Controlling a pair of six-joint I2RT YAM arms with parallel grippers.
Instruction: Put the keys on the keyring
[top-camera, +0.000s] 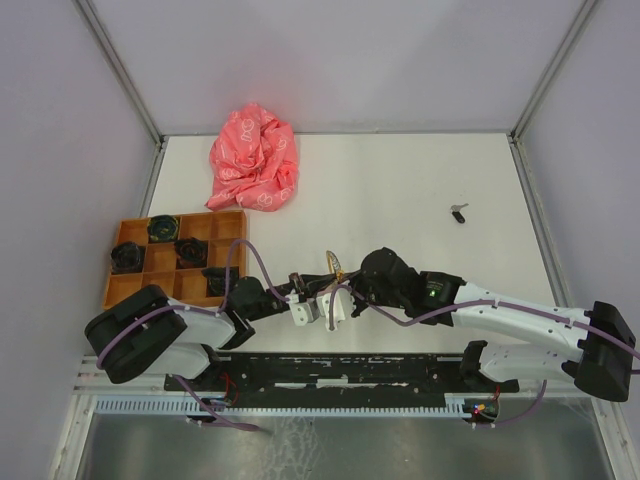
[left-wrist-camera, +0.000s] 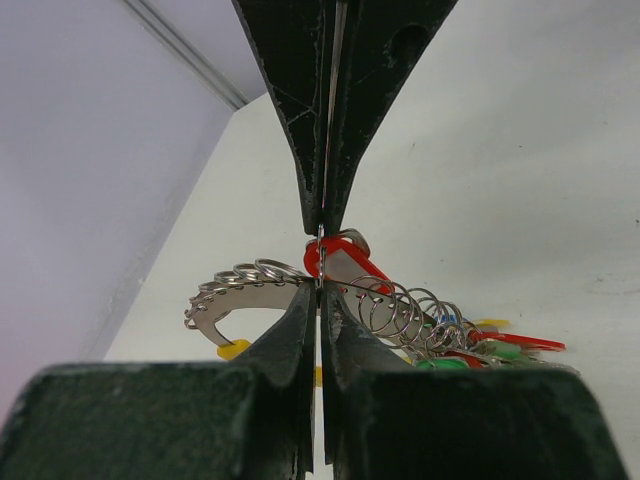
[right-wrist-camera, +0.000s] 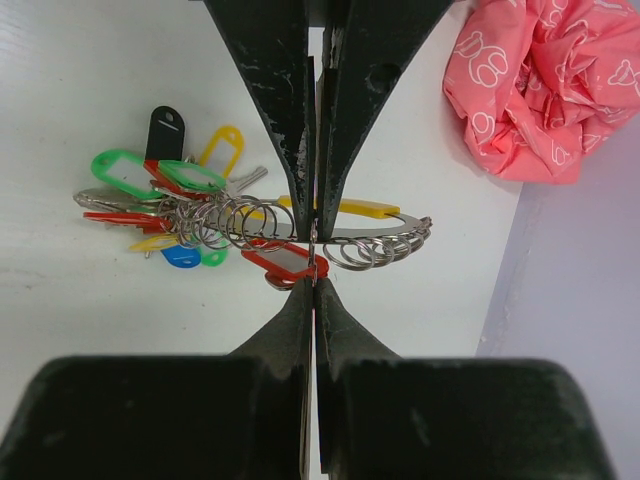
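An orange tray (top-camera: 160, 262) of black parts sits left of the keyring (right-wrist-camera: 385, 245). Behind and left of the keyring lies a pink cloth (top-camera: 254, 158), its white print too small to read. The left gripper (left-wrist-camera: 320, 258) is pinched tight on a thin ring of the keyring, and the right gripper (right-wrist-camera: 314, 258) pinches it likewise from the other side. Coloured tags (right-wrist-camera: 120, 170) crowd the keyring. Well right of it, a black-headed key (top-camera: 459, 212) lies alone on the worktop (top-camera: 400, 180).

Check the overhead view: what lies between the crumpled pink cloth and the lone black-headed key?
Nothing. In the top external view, the stretch of white table between the pink cloth and the black-headed key is bare.
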